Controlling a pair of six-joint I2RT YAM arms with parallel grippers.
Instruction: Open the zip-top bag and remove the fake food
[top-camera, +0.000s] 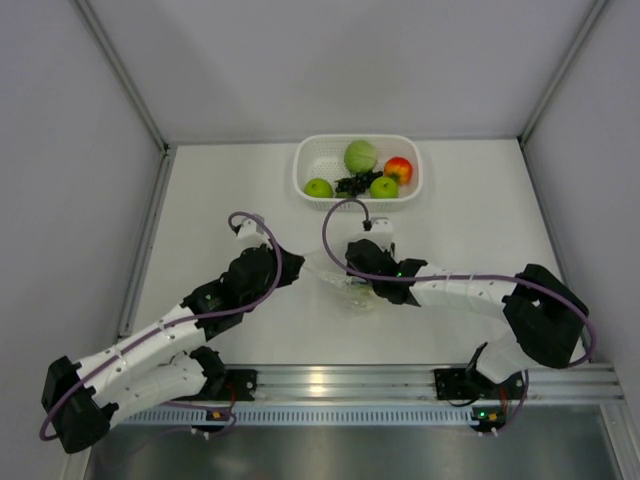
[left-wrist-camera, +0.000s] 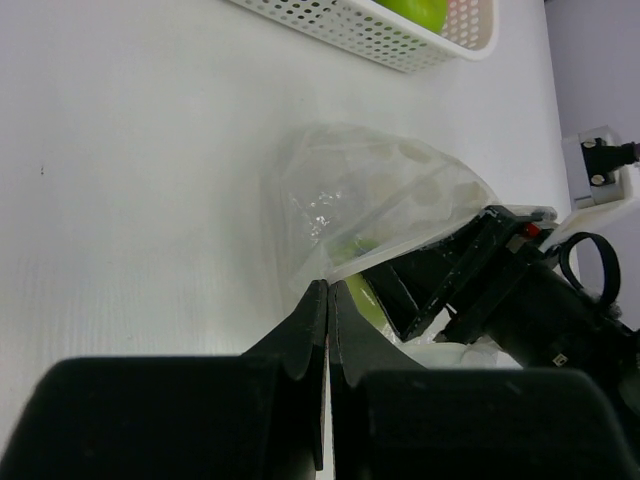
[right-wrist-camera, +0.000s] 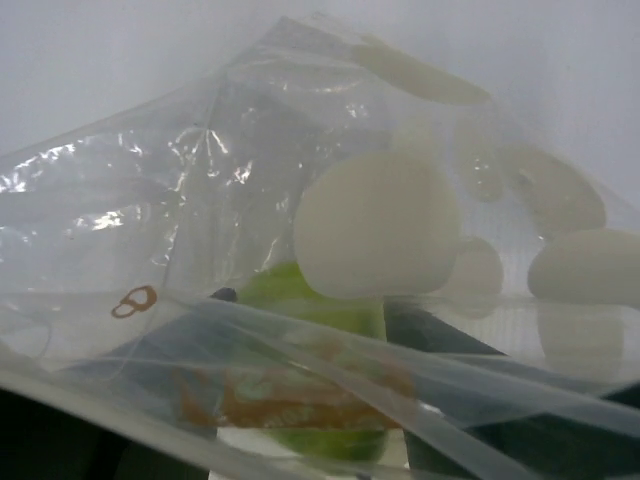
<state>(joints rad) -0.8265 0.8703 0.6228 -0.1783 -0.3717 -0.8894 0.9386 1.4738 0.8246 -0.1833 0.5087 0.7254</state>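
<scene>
The bag (left-wrist-camera: 380, 190) is thin clear plastic film, glossy and crinkled, with bright highlights along its creases. It is printed with opaque matt white dots (right-wrist-camera: 375, 225). The fruit (right-wrist-camera: 300, 300) inside it is smooth green plastic. The basket (top-camera: 302, 168) is white perforated plastic with a slight sheen. The apples (top-camera: 319, 187) in it are smooth plastic. The table (top-camera: 230, 200) is white and matt. The left gripper (left-wrist-camera: 327, 295) has matt black plastic fingers. The arms (top-camera: 150, 350) have white and black shells, plastic in look, semi-matt. The cables (top-camera: 324, 238) have a smooth purple sheath. The rail (top-camera: 330, 380) is bare metal, brushed and reflective.
</scene>
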